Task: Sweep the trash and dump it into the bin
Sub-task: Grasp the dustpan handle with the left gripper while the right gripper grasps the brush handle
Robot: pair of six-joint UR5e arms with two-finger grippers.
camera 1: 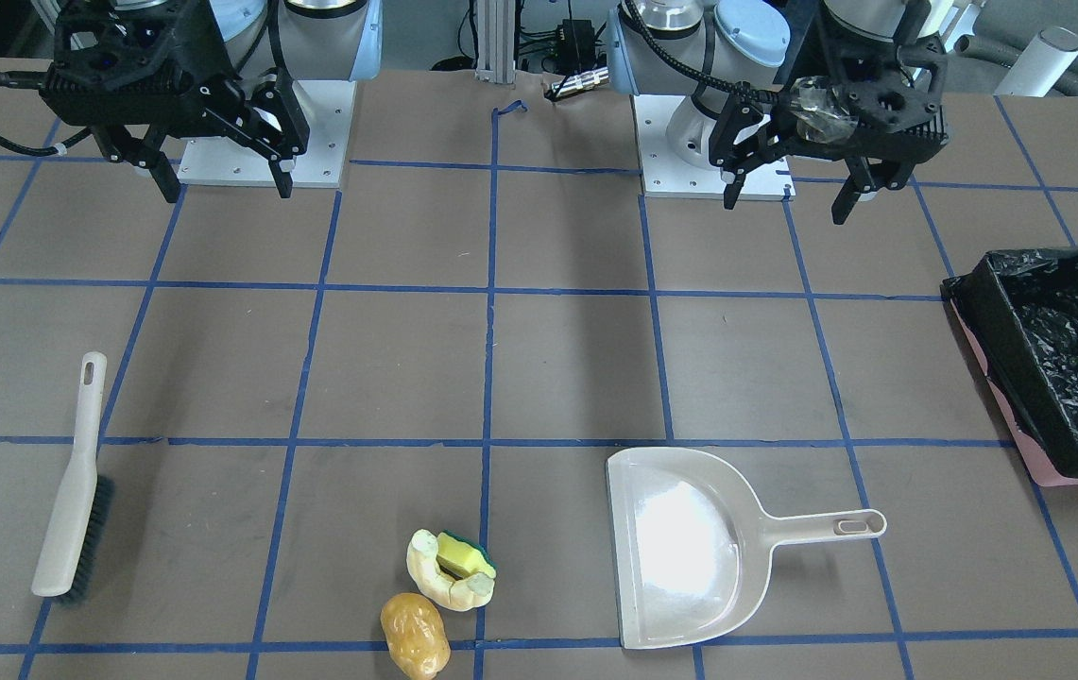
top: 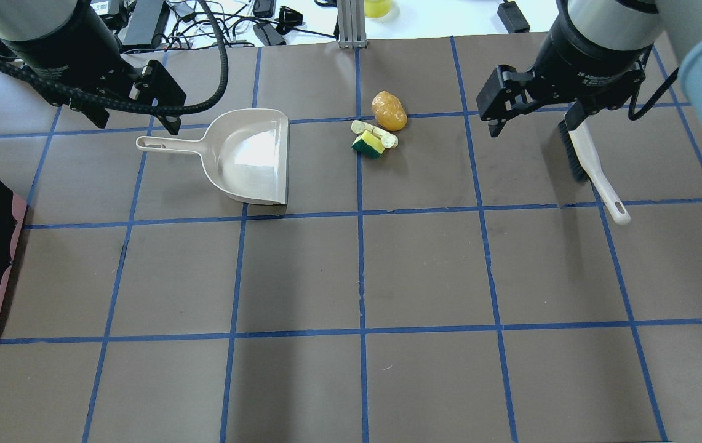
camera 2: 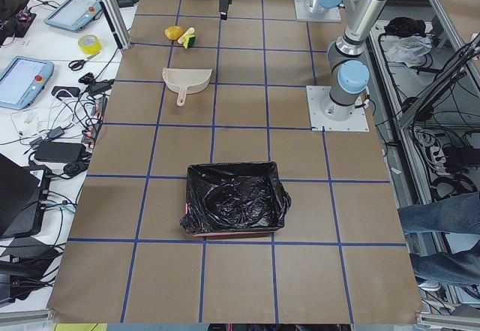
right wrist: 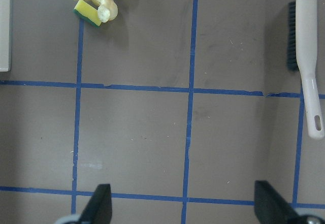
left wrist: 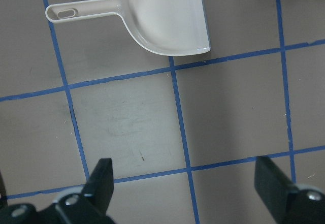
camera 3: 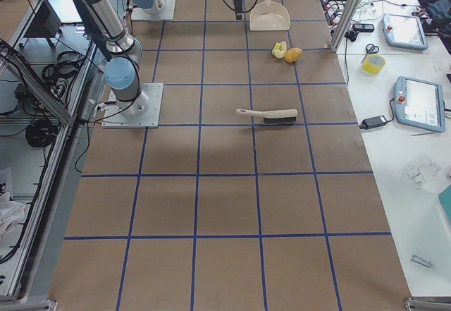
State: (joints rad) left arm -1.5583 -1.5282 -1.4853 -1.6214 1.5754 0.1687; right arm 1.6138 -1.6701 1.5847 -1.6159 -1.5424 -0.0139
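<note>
Now, front-facing, left gripper [camera 1: 787, 203]: raised well above the table [camera 1: 576, 359] near its base, fingers pointing down, jaws spread wide with nothing between them.
Front-facing, right gripper [camera 1: 227, 192]: same raised, downward pose by the other base, also spread and empty.
Front-facing, trash [camera 1: 433, 581]: huddled near the middle of the operators' edge. The yellow sponge [camera 1: 463, 557] sits in the bend of the curved peel [camera 1: 423, 557], and the potato-like lump [camera 1: 416, 635] lies just beside them.
Front-facing, dustpan [camera 1: 680, 548]: flat near that same edge, toward the robot's left, with its mouth facing the trash and its handle pointing at the bin end.
Front-facing, bin [camera 1: 978, 316]: near the table's left end, black-lined, well apart from the trash.
Front-facing, brush [camera 1: 71, 491]: lying toward the right end.
Overhead, left arm [top: 49, 37]: over the dustpan's handle side; its fingertips are not clear from here.
Overhead, right arm [top: 597, 49]: over the brush's bristle end.
Left side view: the bin is nearest the camera, and the trash is small and far along the operators' edge.
Right side view: the brush lies mid-table, with the trash beyond it.
Left wrist, fingers [left wrist: 101, 181]: far apart with bare table between them and the dustpan ahead.
Right wrist: the fingers are far apart, with the trash at upper left and the brush at right.
</note>
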